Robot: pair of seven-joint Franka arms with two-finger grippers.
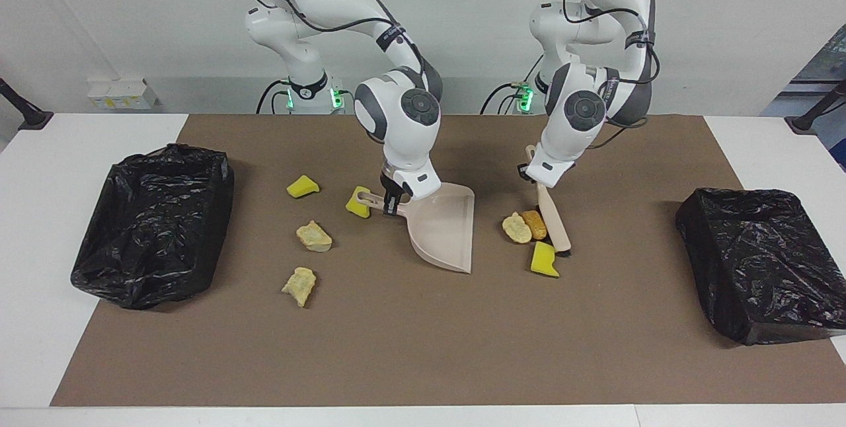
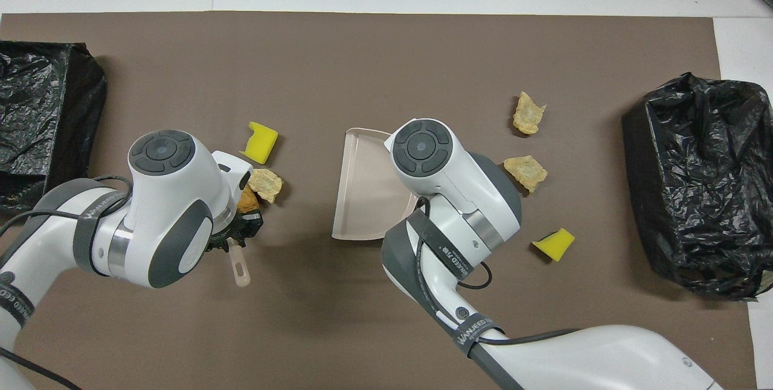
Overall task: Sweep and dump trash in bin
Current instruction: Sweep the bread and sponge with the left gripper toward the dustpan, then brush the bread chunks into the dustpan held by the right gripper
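- Left hand (image 1: 537, 184), pinching the brush (image 1: 552, 221), angles it against three trash pieces (image 1: 527, 227), herding them dustpan-ward.
- Right hand (image 1: 391, 202) pinches the dustpan (image 1: 444, 232) handle, its mouth resting on the counter (image 1: 396, 334) facing them.

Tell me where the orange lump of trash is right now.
In the facing view the orange lump lies on the brown mat, squeezed between a beige lump and the brush held by the left gripper.

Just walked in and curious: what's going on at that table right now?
Left tool shut on brush, nudging three trash bits toward dustpan. Right tool shut on dustpan handle. Four bits loose near the right arm's bin. Nothing in the way.
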